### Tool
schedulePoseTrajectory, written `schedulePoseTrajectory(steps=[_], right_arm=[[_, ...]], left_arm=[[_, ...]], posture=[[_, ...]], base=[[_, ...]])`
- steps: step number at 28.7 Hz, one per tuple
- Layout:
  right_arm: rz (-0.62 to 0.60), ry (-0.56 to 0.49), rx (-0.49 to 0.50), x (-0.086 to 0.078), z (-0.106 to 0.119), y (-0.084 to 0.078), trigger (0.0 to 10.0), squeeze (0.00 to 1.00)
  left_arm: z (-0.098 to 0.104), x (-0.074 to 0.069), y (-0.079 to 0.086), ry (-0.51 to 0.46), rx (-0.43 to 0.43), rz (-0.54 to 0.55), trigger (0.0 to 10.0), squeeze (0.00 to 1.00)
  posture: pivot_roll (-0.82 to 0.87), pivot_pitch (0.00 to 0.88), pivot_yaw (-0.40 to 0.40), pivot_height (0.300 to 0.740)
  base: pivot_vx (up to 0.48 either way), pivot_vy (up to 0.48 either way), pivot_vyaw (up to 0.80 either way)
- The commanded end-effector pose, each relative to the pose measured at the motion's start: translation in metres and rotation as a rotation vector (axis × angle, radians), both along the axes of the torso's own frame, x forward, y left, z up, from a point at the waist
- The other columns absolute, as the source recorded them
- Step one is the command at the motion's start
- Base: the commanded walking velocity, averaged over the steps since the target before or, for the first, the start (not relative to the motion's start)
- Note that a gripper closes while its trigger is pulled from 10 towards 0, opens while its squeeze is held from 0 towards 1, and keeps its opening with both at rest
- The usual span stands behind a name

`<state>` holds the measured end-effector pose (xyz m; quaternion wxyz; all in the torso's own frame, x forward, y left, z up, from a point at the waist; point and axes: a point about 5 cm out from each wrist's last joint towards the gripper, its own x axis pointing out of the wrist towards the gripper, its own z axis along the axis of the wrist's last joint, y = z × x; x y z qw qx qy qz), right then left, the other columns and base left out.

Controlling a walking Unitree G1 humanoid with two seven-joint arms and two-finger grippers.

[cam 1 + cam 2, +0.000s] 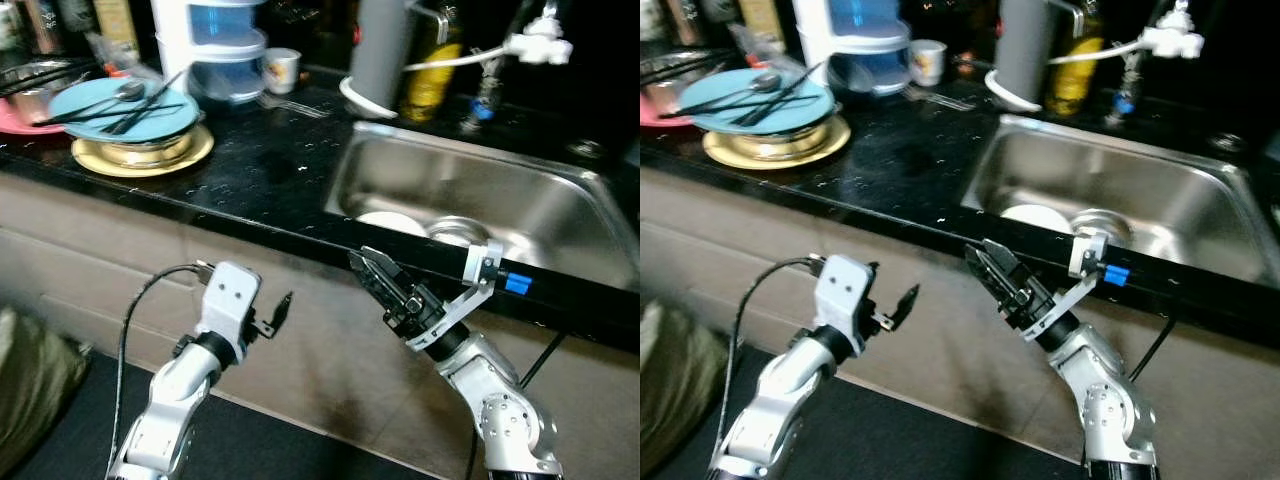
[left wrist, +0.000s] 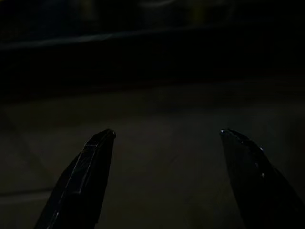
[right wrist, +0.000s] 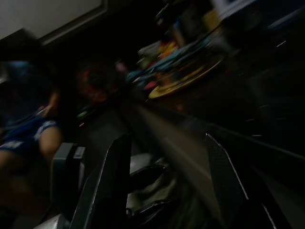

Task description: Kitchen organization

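Approach step: my left gripper [image 1: 283, 308] and right gripper [image 1: 385, 285], both spread and empty, hang lower centre, the left below the counter edge [image 1: 250, 225], the right at it; next I must lift toward the stacked plates [image 1: 130, 125] upper left.

Left wrist view nearly black; counter edge and cabinet front only dimly made out beyond fingertips [image 2: 97, 143]. Right wrist view blurred: dish stack [image 3: 186, 76] smeared, person [image 3: 28, 129] cut by edge. Sink [image 1: 560, 215] cut at right edge; white dish [image 1: 392, 222] inside partly hidden by near rim. Far-left clutter cropped.
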<state>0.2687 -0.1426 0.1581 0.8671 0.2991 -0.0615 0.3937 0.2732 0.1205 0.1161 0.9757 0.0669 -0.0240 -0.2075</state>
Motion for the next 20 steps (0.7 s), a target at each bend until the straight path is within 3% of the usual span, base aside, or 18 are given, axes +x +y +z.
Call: schedulePoseTrajectory(steps=[1,18,20], right_arm=[[-0.007,0.008,-0.007,-0.0009,-0.0019,-0.0014,10.0,0.0],[0.0,0.015,-0.019,0.0,-0.0023,-0.002,10.0,0.0],[-0.004,0.018,-0.007,0.0007,-0.0016,-0.0019,10.0,0.0]], left_arm=[[-0.0034,-0.0003,-0.0034,0.013,0.001,-0.011,10.0,0.0],[-0.0027,-0.0005,-0.005,0.011,-0.032,-0.017,10.0,0.0],[-0.0026,-0.0003,-0.005,0.012,-0.036,-0.019,10.0,0.0]], posture=[[0.13,0.034,-0.135,0.74],[0.12,0.039,-0.142,0.74],[0.12,0.039,-0.143,0.74]], base=[[0.0,0.0,0.77],[0.0,0.0,0.78],[0.0,0.0,0.0]])
